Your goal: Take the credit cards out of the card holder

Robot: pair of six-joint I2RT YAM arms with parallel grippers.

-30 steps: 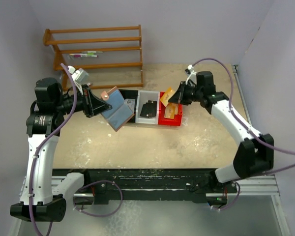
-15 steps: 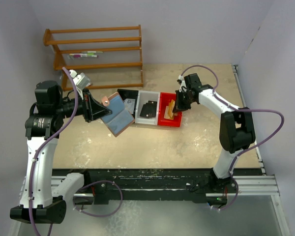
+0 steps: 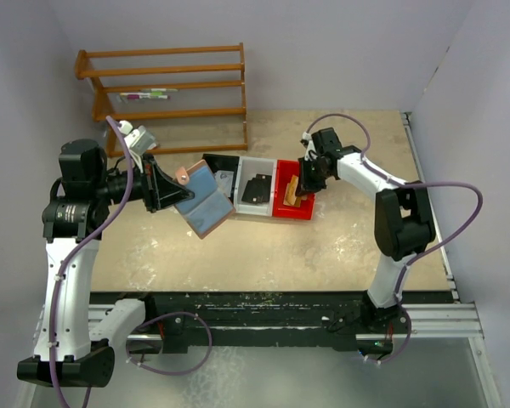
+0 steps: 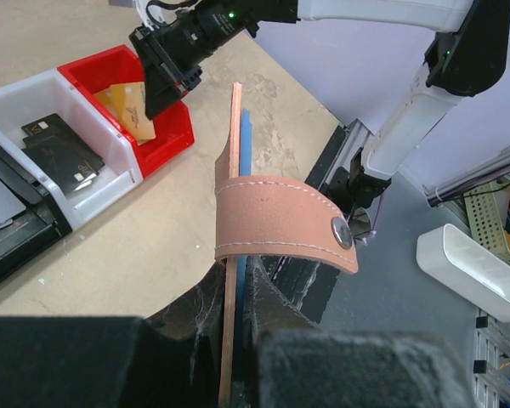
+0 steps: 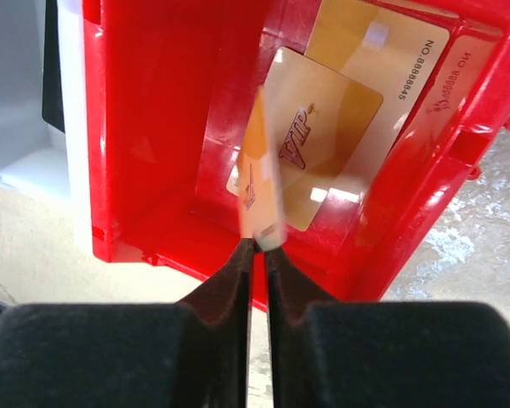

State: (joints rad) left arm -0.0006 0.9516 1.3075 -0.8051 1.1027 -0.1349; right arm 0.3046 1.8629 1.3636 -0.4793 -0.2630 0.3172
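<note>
A: Checked left gripper. Clamped on one edge of the pinkish-brown leather folding card holder, blue lining showing, strap tab curling toward the camera. Held off the table, left of the white plastic bin.
B: Logged. Right side?
A: Checked right gripper. Narrow, tips pinching the end of a golden-yellow plastic card. Blurred, standing on edge over the red plastic bin.
B: Bin contents?
A: More golden cards, lying flat and overlapping on the bin floor.
</note>
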